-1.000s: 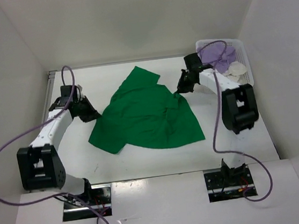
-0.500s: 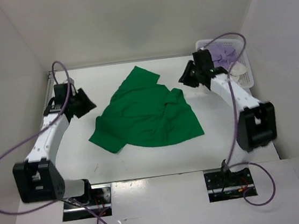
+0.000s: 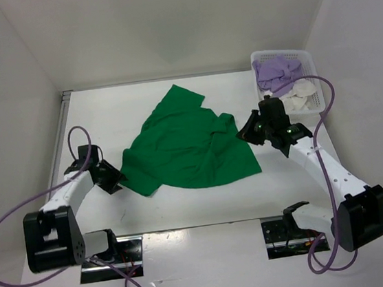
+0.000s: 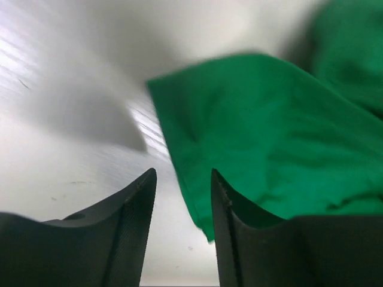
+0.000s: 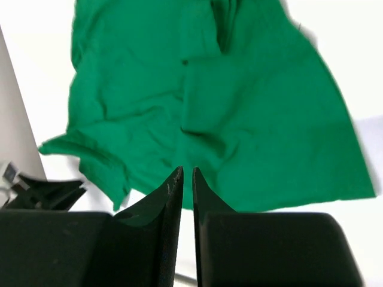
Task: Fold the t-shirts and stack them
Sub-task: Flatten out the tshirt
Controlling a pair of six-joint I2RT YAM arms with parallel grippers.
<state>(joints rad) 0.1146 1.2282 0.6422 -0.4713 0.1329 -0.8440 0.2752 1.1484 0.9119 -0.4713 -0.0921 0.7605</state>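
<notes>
My left hand sits low over the table, fingers parted and empty. The bare tabletop shows between them in the left wrist view. Just past those fingertips, slightly to their right, lies the near-left corner of the green shirt, not touching them.

My right hand hangs at the opposite side of the same shirt, right by its rumpled right edge. Its fingers are nearly together, with only a thin slit between them, and they grip nothing. In the right wrist view the green cloth spreads out beyond the tips.

The green shirt lies open but creased on the table between my two hands. Its widest stretch runs from one hand across to the other. A narrower end points away from me toward the back wall, and a broad edge faces my arm bases.

Farther off, beyond my right hand in the far right corner, stands a white basket. The lavender shirt is bunched in its far part, and the cream shirt is in its nearer part.
</notes>
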